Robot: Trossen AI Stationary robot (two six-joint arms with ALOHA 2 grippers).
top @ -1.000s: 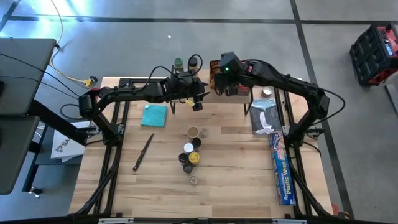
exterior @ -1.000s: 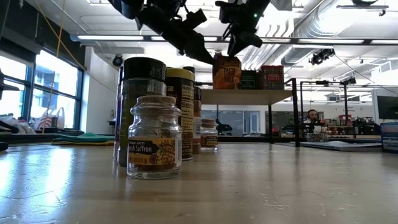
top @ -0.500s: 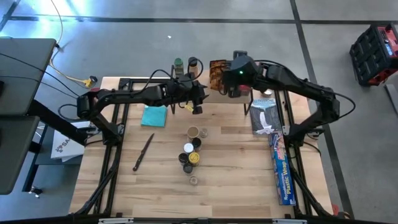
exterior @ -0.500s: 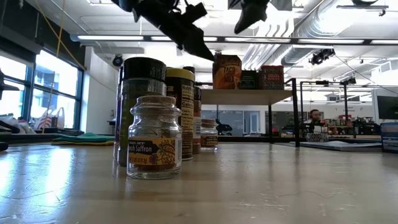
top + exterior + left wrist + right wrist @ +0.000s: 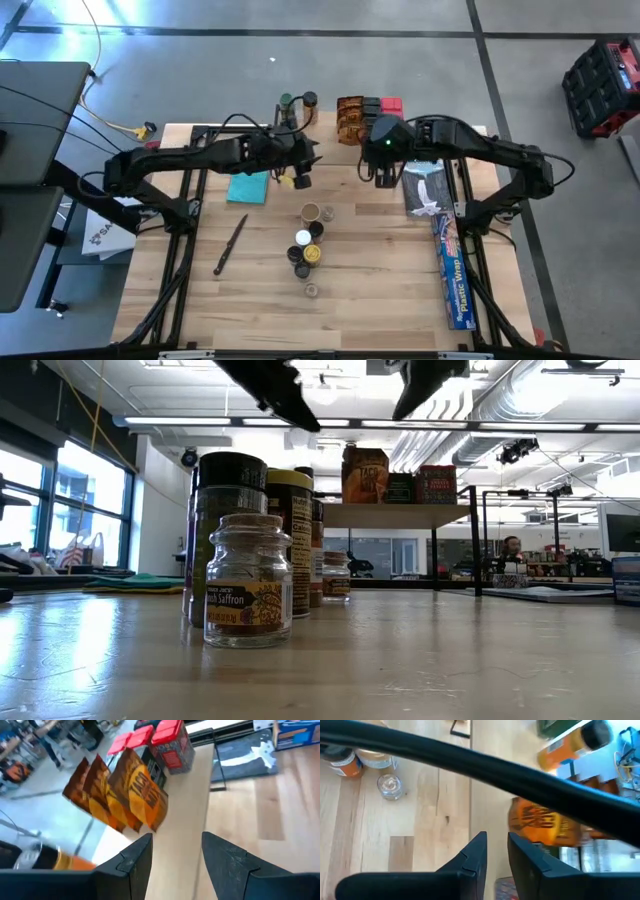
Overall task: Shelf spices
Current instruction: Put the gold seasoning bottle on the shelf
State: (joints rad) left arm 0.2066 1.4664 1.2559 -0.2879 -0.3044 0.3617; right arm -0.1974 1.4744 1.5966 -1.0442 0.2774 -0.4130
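High view: left claw (image 5: pixel 297 178) and right claw (image 5: pixel 383 174) hover over the front of the shelf (image 5: pixel 325 140); packets (image 5: pixel 349 118) and red boxes (image 5: pixel 383 106) stand on it; jars (image 5: pixel 308 243) cluster mid-counter.
Left wrist view: fingers (image 5: pixel 137 862) parted, empty.
Right wrist view: fingers (image 5: pixel 472 860) slightly apart, empty.

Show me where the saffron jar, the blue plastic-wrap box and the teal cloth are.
saffron jar (image 5: pixel 247 582), low view, on its glass body above the label.
blue plastic-wrap box (image 5: pixel 455 275), high view, on its printed top.
teal cloth (image 5: pixel 247 187), high view, on its middle.
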